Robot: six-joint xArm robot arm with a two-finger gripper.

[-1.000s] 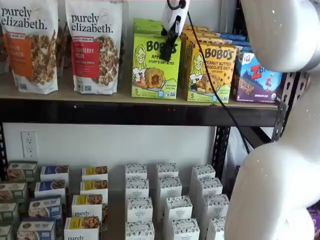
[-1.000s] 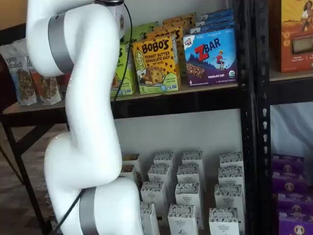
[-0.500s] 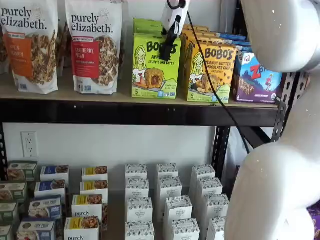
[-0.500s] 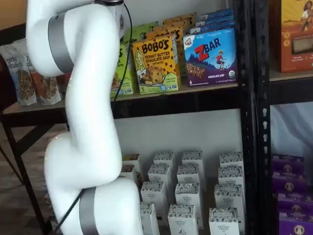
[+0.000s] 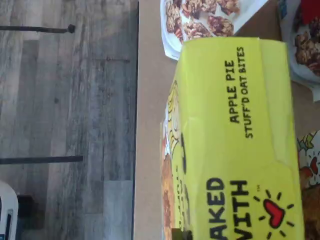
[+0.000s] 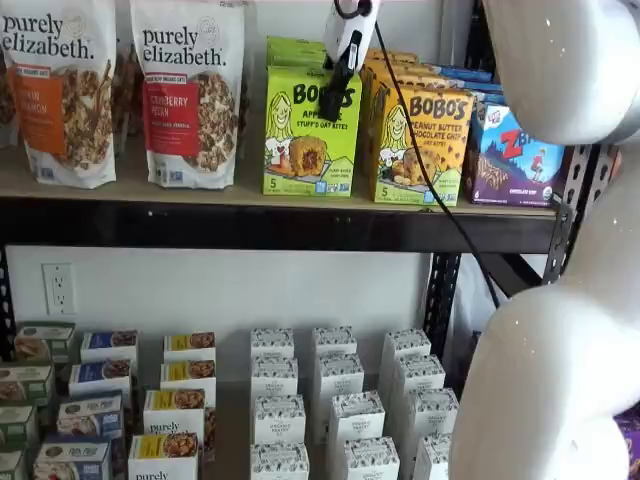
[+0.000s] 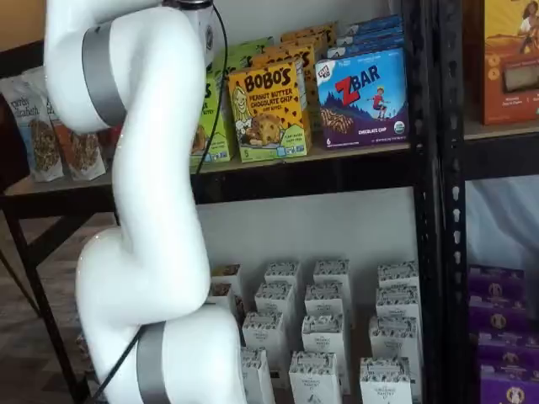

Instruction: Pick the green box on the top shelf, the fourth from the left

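Lime-green card marks the green box (image 6: 310,140), which is seen upright on the top shelf (image 6: 200,225), at the front of a row of like cartons running back toward 12 o'clock. At its 3 o'clock, just beside it, an orange box (image 6: 420,145) is seen, and further toward 3 o'clock a blue box (image 6: 515,150). At its 9 o'clock, two granola bags (image 6: 190,90) are stood with a small gap between them and the carton.

The pincer (image 6: 332,100) is lowered from 12 o'clock onto the green box's upper edge. A black finger (image 6: 336,85) is laid over the printed front near the top; the other is hidden behind the carton. Whether the pincer is pressed onto the box cannot be told. A black cable (image 6: 420,160) is draped from the pincer toward 4 o'clock, across the orange box.

In the wrist view the green box's (image 5: 235,140) top panel is shown close up, with "APPLE PIE STUFF'D OAT BITES" printed on it; the tan shelf board (image 5: 150,125) and a grey plank floor (image 5: 65,125) are seen beside it.

In a shelf view the white arm (image 7: 143,210) covers most of the green box (image 7: 210,139). The orange box (image 7: 268,109) and blue box (image 7: 362,97) are shown clearly there.
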